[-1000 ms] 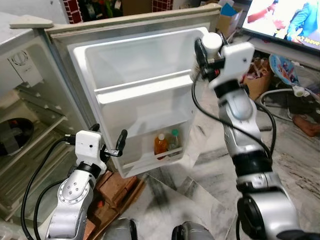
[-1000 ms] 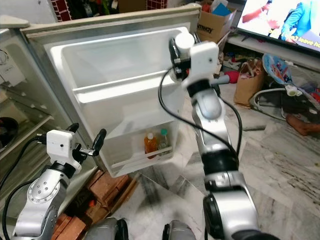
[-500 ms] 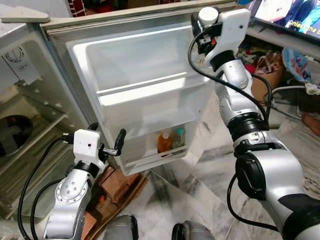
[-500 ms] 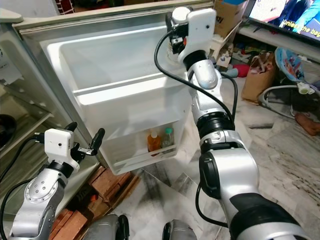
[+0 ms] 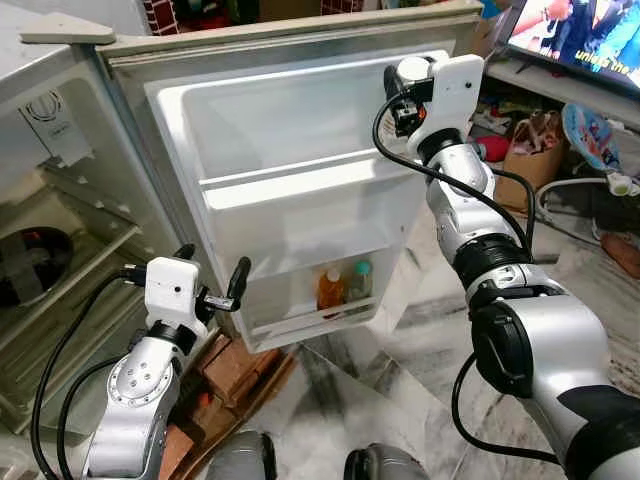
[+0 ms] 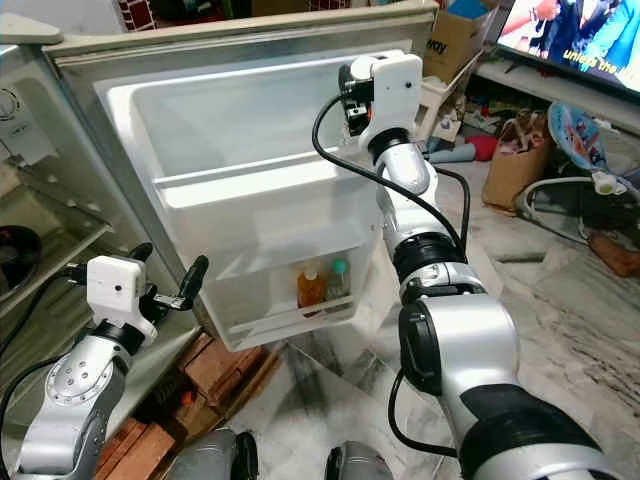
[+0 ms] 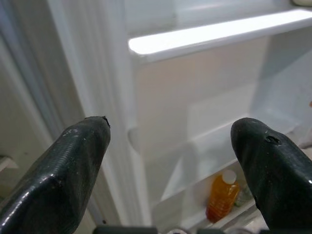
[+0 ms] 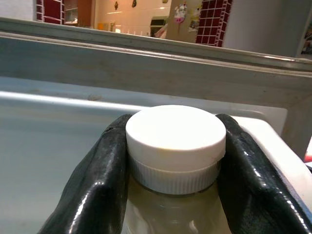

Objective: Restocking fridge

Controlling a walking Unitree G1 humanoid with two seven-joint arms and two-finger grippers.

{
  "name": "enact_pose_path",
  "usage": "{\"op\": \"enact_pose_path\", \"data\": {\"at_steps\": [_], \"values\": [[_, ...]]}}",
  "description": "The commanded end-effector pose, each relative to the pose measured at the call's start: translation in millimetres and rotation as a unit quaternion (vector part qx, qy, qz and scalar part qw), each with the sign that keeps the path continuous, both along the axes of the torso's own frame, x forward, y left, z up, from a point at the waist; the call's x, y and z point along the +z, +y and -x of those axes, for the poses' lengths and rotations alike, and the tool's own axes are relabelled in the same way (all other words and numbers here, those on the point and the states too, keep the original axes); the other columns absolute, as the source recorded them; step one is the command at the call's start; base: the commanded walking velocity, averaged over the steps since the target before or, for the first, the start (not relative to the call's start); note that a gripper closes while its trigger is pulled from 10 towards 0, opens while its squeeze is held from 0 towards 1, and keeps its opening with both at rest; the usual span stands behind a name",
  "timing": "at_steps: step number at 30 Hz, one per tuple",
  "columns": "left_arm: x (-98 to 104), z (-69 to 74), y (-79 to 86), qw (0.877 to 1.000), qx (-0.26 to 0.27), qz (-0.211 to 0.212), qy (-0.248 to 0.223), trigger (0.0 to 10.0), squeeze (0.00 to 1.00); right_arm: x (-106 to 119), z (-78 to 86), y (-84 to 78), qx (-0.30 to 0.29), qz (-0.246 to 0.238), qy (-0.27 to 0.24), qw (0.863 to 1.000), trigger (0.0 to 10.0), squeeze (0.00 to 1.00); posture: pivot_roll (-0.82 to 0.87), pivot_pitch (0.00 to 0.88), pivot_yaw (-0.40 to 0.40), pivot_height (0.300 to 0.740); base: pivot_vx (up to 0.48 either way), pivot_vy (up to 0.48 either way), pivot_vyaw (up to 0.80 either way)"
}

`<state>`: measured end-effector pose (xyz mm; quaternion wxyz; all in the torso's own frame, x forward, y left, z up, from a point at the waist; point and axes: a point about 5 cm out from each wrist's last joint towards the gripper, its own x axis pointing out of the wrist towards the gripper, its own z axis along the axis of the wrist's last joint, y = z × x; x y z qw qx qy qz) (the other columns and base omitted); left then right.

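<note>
The right gripper (image 8: 173, 165) is up high at the far right corner of the open fridge door (image 5: 290, 140). Its two black fingers (image 8: 92, 185) pinch a bottle by the sides of its white cap (image 8: 175, 130). The bottle sits right by the top shelf of the door (image 5: 310, 180).

The hold is only on the cap, so the bottle could slip or swing if the arm moves fast. I think it could also bump the shelf rail on the way in and tip over. If the fingers let go before the bottle stands flat on the shelf, it may fall to the floor, far below.

The left gripper (image 5: 215, 285) waits low and near, by the left edge of the door, with its fingers spread wide and nothing between them. It is close to the door, so a push from it could swing the door and make the shelf move away from the bottle.

Count: one bottle in the gripper. Two bottles stand in the bottom shelf of the door, an orange bottle (image 5: 329, 289) and a bottle with a green cap (image 5: 359, 280), side by side. Two grippers. One fridge door with one top shelf, which looks bare
</note>
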<state>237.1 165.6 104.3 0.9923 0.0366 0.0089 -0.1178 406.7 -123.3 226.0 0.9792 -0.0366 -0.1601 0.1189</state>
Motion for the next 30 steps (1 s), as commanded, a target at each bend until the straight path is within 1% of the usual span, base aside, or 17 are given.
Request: {"op": "enact_pose_path", "data": {"at_steps": [1, 4, 6, 9, 11, 12, 13, 14, 15, 17, 18, 21, 27, 30], "values": [[0.3, -1.4, -3.7, 1.0, -0.015, -0.005, 0.003, 10.0, 0.0, -28.8, 1.4, -2.0, 0.002, -0.001, 0.071, 0.997, 10.0, 0.0, 0.07, 0.095, -0.024, 0.74, 0.0, 0.0, 0.0], [0.0, -1.9, -4.6, 1.0, -0.017, -0.006, 0.004, 10.0, 0.0, -28.8, 0.2, -2.1, 0.004, -0.006, 0.083, 0.997, 10.0, 0.0, 0.07, 0.093, -0.022, 0.74, 0.0, 0.0, 0.0], [-0.4, -2.8, -6.0, 1.0, -0.02, -0.006, 0.005, 10.0, 0.0, -30.0, -1.5, -2.8, 0.0, 0.004, 0.101, 0.995, 10.0, 0.0, 0.06, 0.091, -0.023, 0.74, 0.0, 0.0, 0.0], [-0.8, -3.3, -6.4, 1.0, -0.021, -0.007, 0.005, 10.0, 0.0, -30.7, -2.5, -5.8, -0.015, 0.018, 0.109, 0.994, 10.0, 0.0, 0.06, 0.092, -0.024, 0.74, 0.0, 0.0, 0.0], [-1.0, -3.1, -6.7, 1.0, -0.022, -0.007, 0.005, 10.0, 0.0, -28.5, -3.5, -11.8, -0.031, 0.01, 0.108, 0.994, 10.0, 0.0, 0.07, 0.092, -0.027, 0.74, 0.0, 0.0, 0.0], [-1.2, -2.6, -6.7, 1.0, -0.022, -0.008, 0.006, 10.0, 0.0, -28.4, -4.2, -19.3, -0.051, 0.008, 0.113, 0.992, 10.0, 0.0, 0.07, 0.092, -0.028, 0.74, 0.0, 0.0, 0.0], [-1.2, -2.6, -6.7, 1.0, -0.022, -0.008, 0.006, 10.0, 0.0, -28.4, -4.2, -19.3, -0.051, 0.008, 0.113, 0.992, 10.0, 0.0, 0.07, 0.092, -0.028, 0.74, 0.0, 0.0, 0.0], [-1.7, -1.8, -6.7, 1.0, -0.022, -0.008, 0.007, 10.0, 0.0, -31.1, -4.2, -25.8, -0.068, 0.004, 0.124, 0.99, 10.0, 0.0, 0.07, 0.09, -0.03, 0.74, 0.0, 0.0, 0.0], [-1.7, -1.8, -6.7, 1.0, -0.022, -0.008, 0.007, 10.0, 0.0, -31.1, -4.2, -25.8, -0.068, 0.004, 0.124, 0.99, 10.0, 0.0, 0.07, 0.09, -0.03, 0.74, 0.0, 0.0, 0.0], [-2.6, -1.0, -7.1, 1.0, -0.022, -0.009, 0.009, 10.0, 0.0, -40.3, -3.1, -33.7, -0.091, 0.005, 0.152, 0.984, 10.0, 0.0, 0.07, 0.087, -0.032, 0.74, 0.0, 0.0, 0.0], [-3.1, -0.5, -7.9, 1.0, -0.023, -0.01, 0.01, 10.0, 0.0, -50.4, -1.4, -38.9, -0.105, 0.0, 0.183, 0.977, 10.0, 0.0, 0.07, 0.085, -0.035, 0.74, 0.0, 0.0, 0.0], [-3.8, -0.6, -8.9, 1.0, -0.025, -0.012, 0.011, 10.0, 0.0, -63.8, 1.9, -43.4, -0.116, -0.011, 0.219, 0.969, 10.0, 0.0, 0.08, 0.082, -0.036, 0.74, 0.0, 0.0, 0.0], [-4.8, -0.5, -9.5, 0.999, -0.028, -0.016, 0.013, 10.0, 0.0, -69.2, 3.7, -45.8, -0.122, -0.014, 0.229, 0.966, 10.0, 0.0, 0.08, 0.074, -0.038, 0.74, 0.0, 0.0, 0.0], [-4.9, -1.1, -10.4, 0.999, -0.03, -0.018, 0.012, 10.0, 0.0, -67.4, 3.3, -47.5, -0.125, -0.016, 0.226, 0.966, 10.0, 0.0, 0.08, 0.072, -0.039, 0.74, 0.0, 0.0, 0.0]]}}
